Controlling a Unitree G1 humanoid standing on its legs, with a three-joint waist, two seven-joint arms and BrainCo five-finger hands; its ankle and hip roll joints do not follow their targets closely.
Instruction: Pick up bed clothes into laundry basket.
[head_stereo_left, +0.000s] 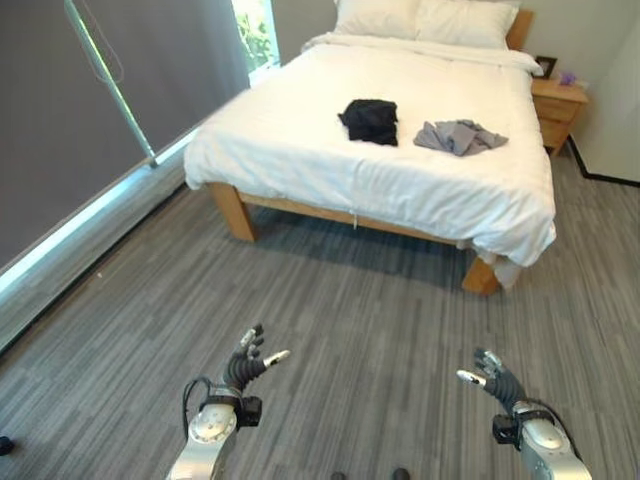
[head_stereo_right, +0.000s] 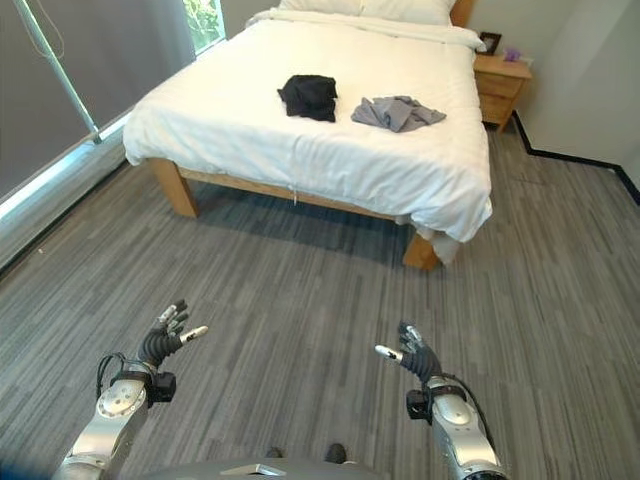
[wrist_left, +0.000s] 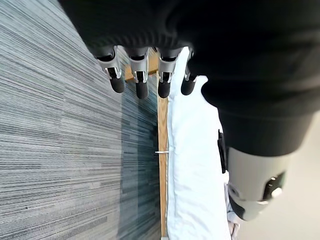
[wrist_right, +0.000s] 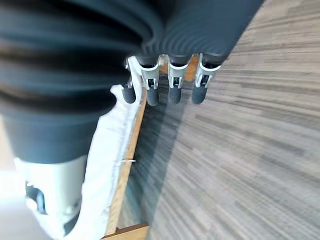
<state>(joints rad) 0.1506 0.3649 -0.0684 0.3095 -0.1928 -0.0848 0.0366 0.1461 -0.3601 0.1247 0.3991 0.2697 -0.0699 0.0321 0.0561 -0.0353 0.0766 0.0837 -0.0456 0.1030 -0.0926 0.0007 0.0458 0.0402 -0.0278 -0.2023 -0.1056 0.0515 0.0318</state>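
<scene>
Approaching: bed (head_stereo_left: 300, 150) well ahead, nothing picked yet
clothes: black garment (head_stereo_left: 370, 121) beside grey garment (head_stereo_left: 458, 136) on bed
hands: left hand (head_stereo_left: 243, 368), right hand (head_stereo_left: 497, 381) relaxed, empty
next: probably walk closer, reach a garment

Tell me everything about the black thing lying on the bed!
The black garment is a piece of soft, dark cloth, crumpled into a loose, roughly square heap with folds and no clear shape. It lies flat on the white bedcover, near the middle of the bed and closer to the foot than the pillows. A grey garment lies beside it on the robot's right, with a strip of bedcover between them. Nothing else touches it; both robot hands are far away over the floor.
</scene>
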